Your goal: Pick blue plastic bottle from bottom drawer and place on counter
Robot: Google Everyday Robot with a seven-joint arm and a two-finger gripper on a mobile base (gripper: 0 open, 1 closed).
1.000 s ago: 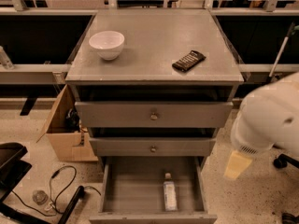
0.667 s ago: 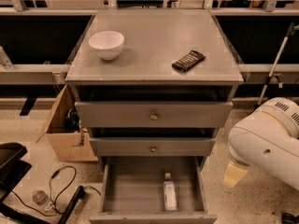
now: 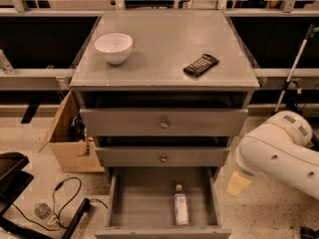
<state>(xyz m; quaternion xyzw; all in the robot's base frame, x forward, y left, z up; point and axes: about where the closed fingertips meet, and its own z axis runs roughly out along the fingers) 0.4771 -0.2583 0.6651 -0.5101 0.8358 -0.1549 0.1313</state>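
The blue plastic bottle (image 3: 181,209) lies on its side in the open bottom drawer (image 3: 137,203), cap pointing to the back, right of the drawer's middle. The counter (image 3: 164,39) is the grey top of the cabinet. My white arm (image 3: 279,151) reaches in from the right. My gripper (image 3: 239,183) shows as a pale yellow tip under the arm, right of the drawer and apart from the bottle.
A white bowl (image 3: 114,47) and a black snack bar sit on the counter. The two upper drawers with knobs (image 3: 164,124) are shut. A cardboard box (image 3: 70,138) stands left of the cabinet. Black cables (image 3: 65,203) and a tiny bottle (image 3: 42,211) lie on the floor.
My arm has dropped lower and shifted slightly left toward the open bottom drawer. The bottle, bowl and snack bar have not moved.
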